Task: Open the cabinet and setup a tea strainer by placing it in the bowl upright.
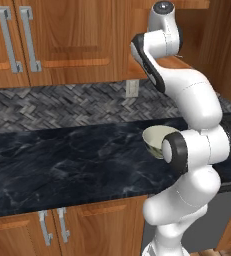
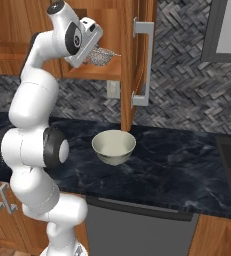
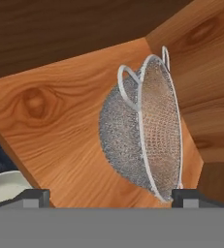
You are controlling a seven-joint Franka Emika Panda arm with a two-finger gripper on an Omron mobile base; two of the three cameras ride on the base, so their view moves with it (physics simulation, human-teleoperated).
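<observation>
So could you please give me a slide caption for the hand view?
Open hand faces the tea strainer resting on the cabinet's wood shelf.

Base views flanking bowl [image 2: 113, 146] — hand view close

Silver mesh tea strainer [image 3: 137, 135]; warm brown cabinet [image 2: 137, 55]; cream bowl [image 2: 114, 146]; black marbled counter [image 1: 62, 160].

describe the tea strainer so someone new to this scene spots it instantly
Find the open wood cabinet above the black counter, its door swung out. On its shelf, just ahead of the open gripper, sits the tea strainer: a silver mesh half-round basket, unlike the solid cream bowl below.
</observation>
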